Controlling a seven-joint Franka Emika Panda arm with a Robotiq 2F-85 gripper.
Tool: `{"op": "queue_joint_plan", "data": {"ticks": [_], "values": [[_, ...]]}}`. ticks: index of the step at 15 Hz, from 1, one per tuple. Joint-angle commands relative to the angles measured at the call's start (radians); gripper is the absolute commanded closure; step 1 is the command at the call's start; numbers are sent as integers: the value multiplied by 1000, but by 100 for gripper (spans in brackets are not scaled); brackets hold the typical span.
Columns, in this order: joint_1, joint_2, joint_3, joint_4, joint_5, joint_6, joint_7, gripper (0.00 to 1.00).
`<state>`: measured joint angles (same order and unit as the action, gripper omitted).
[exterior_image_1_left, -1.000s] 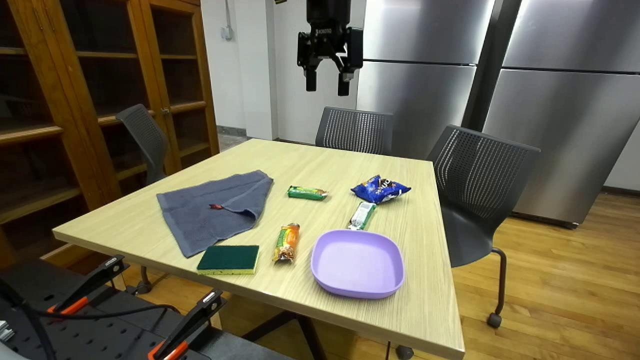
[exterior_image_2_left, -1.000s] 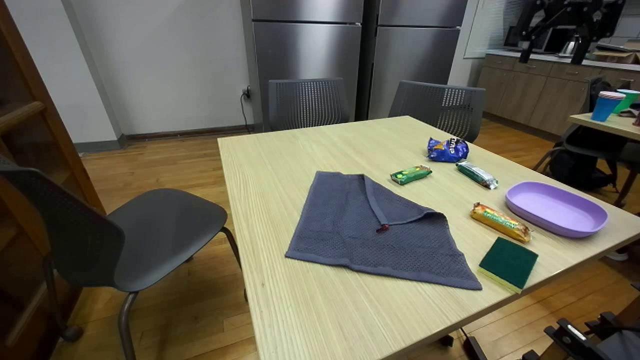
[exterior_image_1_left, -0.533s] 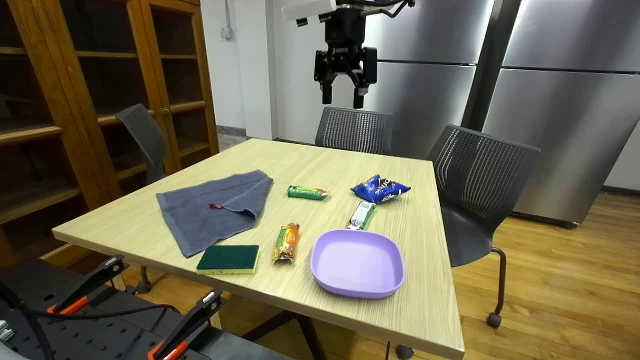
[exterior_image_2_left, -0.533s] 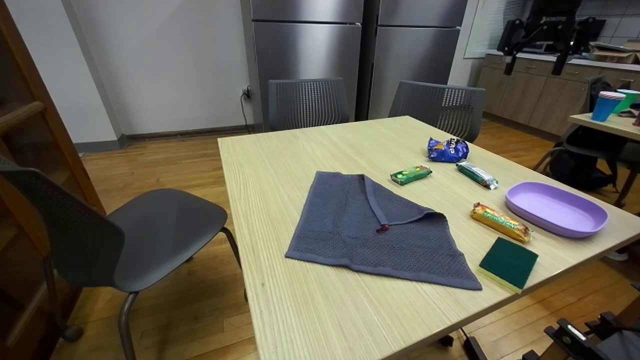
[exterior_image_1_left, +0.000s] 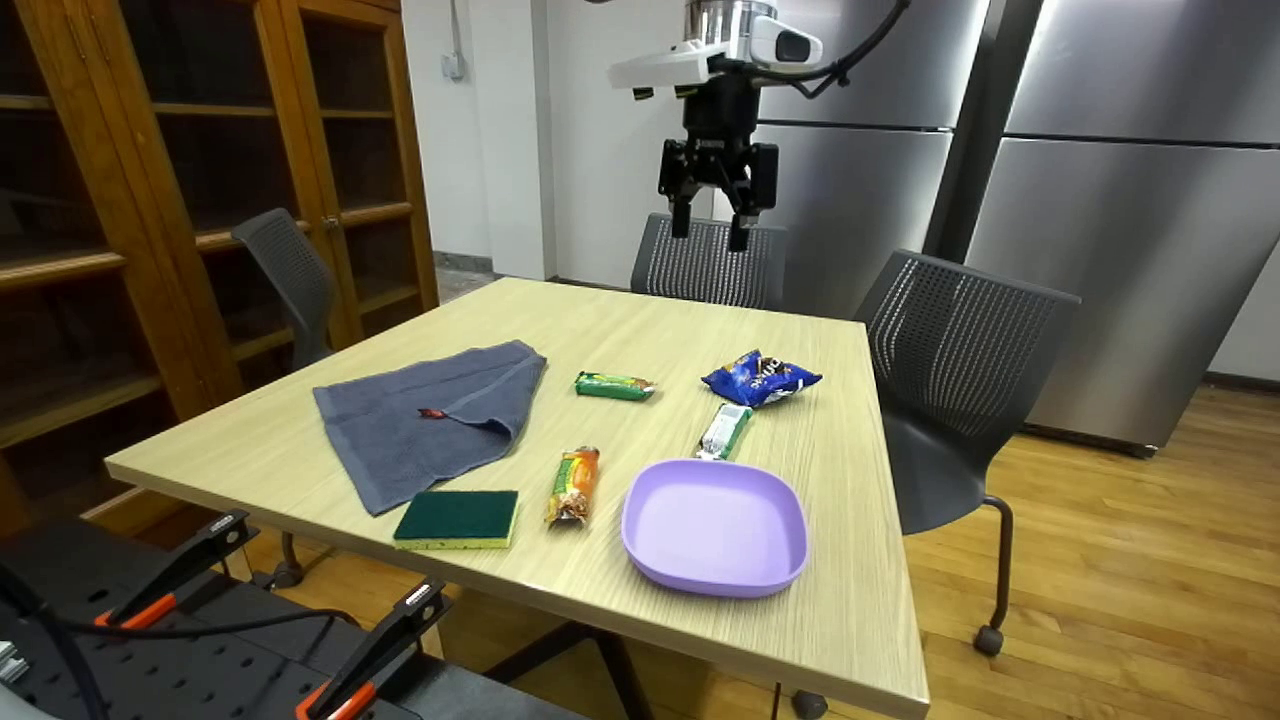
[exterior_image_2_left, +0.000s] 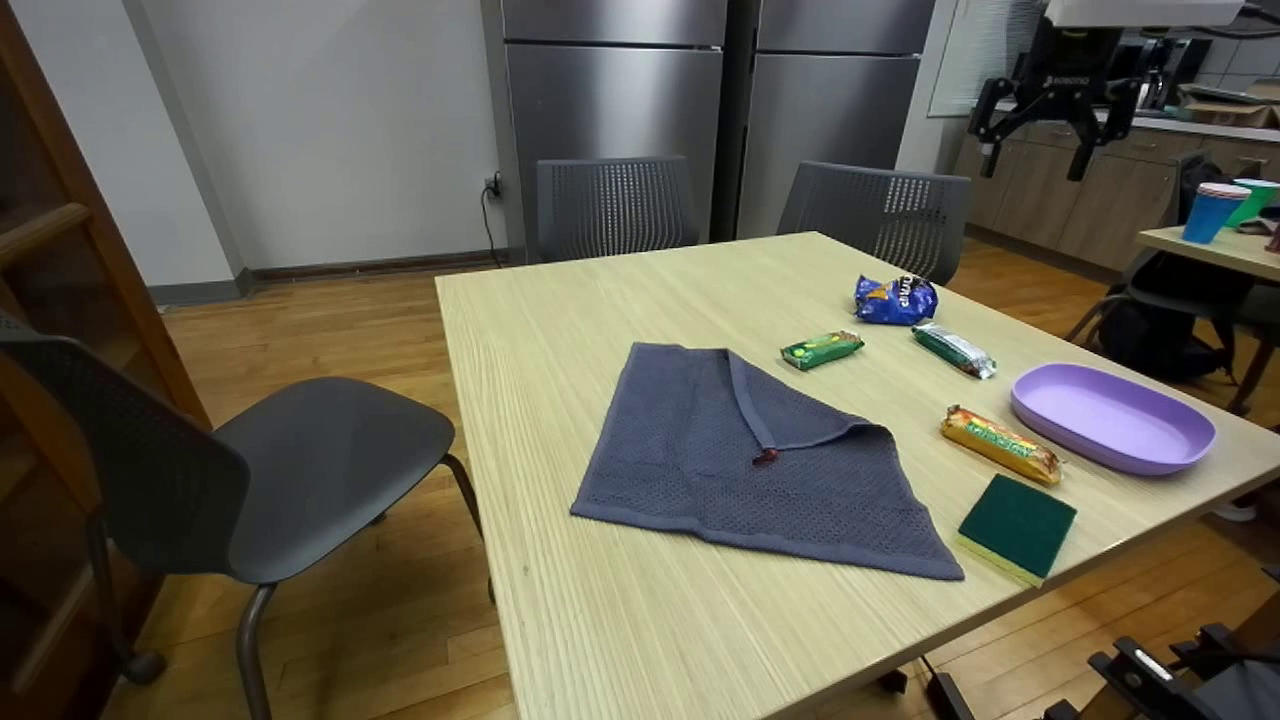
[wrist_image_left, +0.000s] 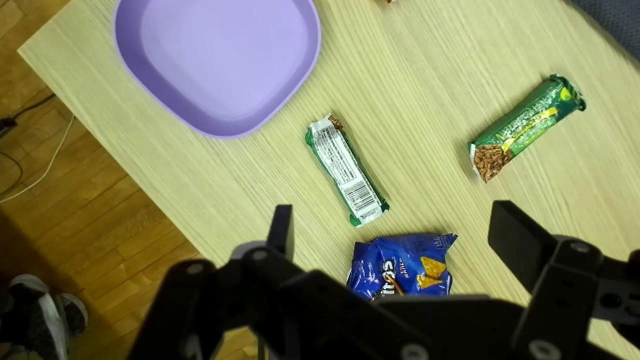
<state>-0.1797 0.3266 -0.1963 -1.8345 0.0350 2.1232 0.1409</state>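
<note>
My gripper hangs high over the far part of the table with its fingers wide apart and nothing between them. In the wrist view a blue chip bag lies on the tabletop below, between the finger outlines, its lower part hidden by the gripper body. A green bar with its white label up is just beyond the bag. To its right lies another green bar, and a purple plate sits at upper left. Both exterior views show an orange-wrapped bar near the plate, beside a green-and-yellow sponge.
A grey cloth, partly folded over, lies on the wooden table. Dark chairs stand around the table. Two black clamps with orange grips sit by the near edge. Steel refrigerators stand behind.
The gripper has come down, moving rightward in one exterior picture and leftward in another, with more of the arm now showing. Its fingers stay wide apart; the things on the table have not moved.
</note>
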Motion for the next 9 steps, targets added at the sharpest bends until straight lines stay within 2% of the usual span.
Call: {"op": "queue_joint_plan", "data": {"ticks": [1, 9], "values": [[-25, 85, 9, 105, 25, -52, -25, 0], [-29, 206, 3, 193, -10, -83, -13, 0]]}}
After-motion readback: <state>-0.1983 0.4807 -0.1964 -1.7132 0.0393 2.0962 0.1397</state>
